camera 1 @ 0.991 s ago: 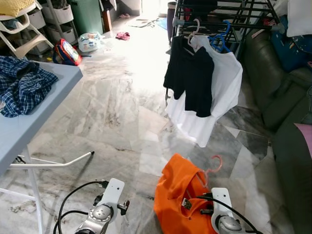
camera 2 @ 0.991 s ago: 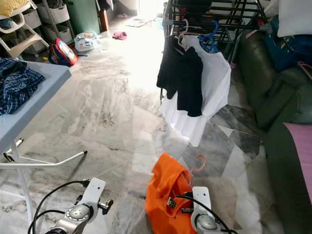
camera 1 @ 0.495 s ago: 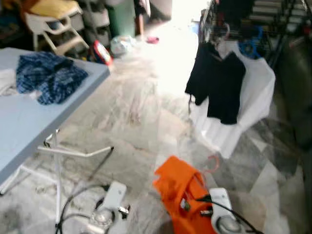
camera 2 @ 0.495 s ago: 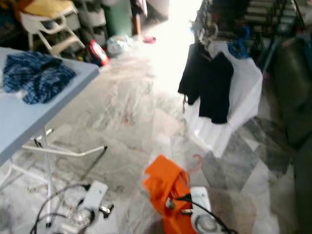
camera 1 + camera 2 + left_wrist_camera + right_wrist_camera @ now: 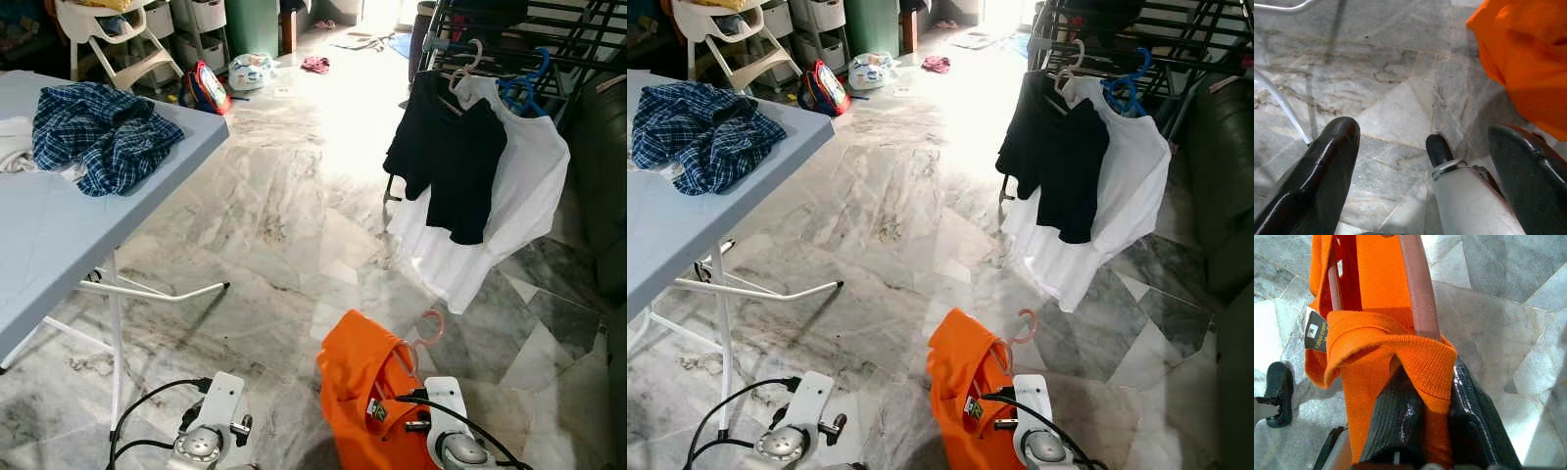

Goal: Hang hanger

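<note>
Since a second ago the head camera has swung, so the blue worktop (image 5: 59, 225) with the plaid shirt (image 5: 103, 132) takes up more of the left side and the drying rack (image 5: 549, 39) sits further right; the things themselves lie as before. Low on the right, the right tool (image 5: 1422, 404) has its two black fingers (image 5: 1474, 426) pressed close together on the collar of the orange shirt (image 5: 367, 392), with the pink hanger (image 5: 423, 338) running up through the neck opening, its hook above the cloth. That arm is held low and forward, its wrist cut off by the lower frame edge. The left tool (image 5: 1425, 161) hangs over bare marble floor (image 5: 274, 225) with its fingers spread wide, gripping nothing, the orange cloth just beside it. On the rack a black shirt (image 5: 446, 162) and a white shirt (image 5: 519, 215) hang from hangers. How the hanger sits inside the orange shirt is hidden by the fabric.
</note>
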`<state>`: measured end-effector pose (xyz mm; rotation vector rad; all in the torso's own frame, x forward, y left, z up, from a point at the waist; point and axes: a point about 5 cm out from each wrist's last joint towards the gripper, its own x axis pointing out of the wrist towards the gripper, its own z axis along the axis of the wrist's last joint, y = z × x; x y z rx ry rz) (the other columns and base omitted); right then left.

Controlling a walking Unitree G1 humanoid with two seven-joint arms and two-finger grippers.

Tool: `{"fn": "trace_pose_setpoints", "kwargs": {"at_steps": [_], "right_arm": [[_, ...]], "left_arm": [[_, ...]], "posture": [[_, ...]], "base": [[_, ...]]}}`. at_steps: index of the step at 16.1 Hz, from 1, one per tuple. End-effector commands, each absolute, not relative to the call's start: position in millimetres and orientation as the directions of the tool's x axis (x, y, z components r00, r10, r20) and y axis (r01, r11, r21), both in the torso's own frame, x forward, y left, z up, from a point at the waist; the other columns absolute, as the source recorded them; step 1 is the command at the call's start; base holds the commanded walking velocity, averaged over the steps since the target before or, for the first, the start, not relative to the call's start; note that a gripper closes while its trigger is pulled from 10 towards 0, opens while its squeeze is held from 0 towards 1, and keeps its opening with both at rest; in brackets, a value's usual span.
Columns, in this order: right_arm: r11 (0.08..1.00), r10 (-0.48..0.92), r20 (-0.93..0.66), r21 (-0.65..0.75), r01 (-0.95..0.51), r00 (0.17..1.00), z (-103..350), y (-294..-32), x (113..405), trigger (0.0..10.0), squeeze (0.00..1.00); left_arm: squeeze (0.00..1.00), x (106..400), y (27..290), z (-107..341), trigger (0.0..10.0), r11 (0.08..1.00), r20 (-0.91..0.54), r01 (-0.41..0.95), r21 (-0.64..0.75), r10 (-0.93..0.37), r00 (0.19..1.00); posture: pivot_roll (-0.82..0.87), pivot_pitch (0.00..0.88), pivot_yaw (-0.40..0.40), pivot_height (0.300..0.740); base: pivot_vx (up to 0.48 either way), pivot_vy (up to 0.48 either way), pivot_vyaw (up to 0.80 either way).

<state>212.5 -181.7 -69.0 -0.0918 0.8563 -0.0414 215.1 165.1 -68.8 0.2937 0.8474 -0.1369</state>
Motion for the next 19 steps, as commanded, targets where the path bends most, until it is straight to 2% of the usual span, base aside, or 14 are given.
{"fn": "trace_pose_setpoints", "kwargs": {"at_steps": [1,8,13,19], "right_arm": [[0.996,-0.09,-0.743,-0.077,0.048,0.664,-66.6,-185.1,215.8,10.0,0.0],[0.97,-0.186,-0.716,-0.026,0.241,0.673,-61.7,-199.4,219.9,10.0,0.0],[0.962,-0.215,-0.73,-0.043,0.271,0.649,-67.8,-203.3,207.9,10.0,0.0],[0.966,-0.204,-0.742,-0.045,0.256,0.639,-69.8,-202.4,205.2,10.0,0.0]], "left_arm": [[0.0,217.4,167.4,-67.5,10.0,0.955,-0.754,0.219,0.2,0.007,0.657],[0.0,247.0,172.9,-48.2,10.0,0.952,-0.704,0.202,0.23,0.02,0.71],[0.0,245.7,172.5,-49.4,10.0,0.929,-0.718,0.266,0.258,0.0,0.696],[0.0,242.0,171.2,-52.5,10.0,0.925,-0.738,0.283,0.254,-0.003,0.675]], "posture": [[0.03,0.076,-0.028,0.74],[-0.01,0.055,0.025,0.74],[-0.04,0.051,0.063,0.74],[-0.03,0.047,0.057,0.74]], "base": [[0.0,0.0,0.0],[0.0,0.0,0.0],[0.0,0.0,0.0],[0.0,0.0,0.0]]}}
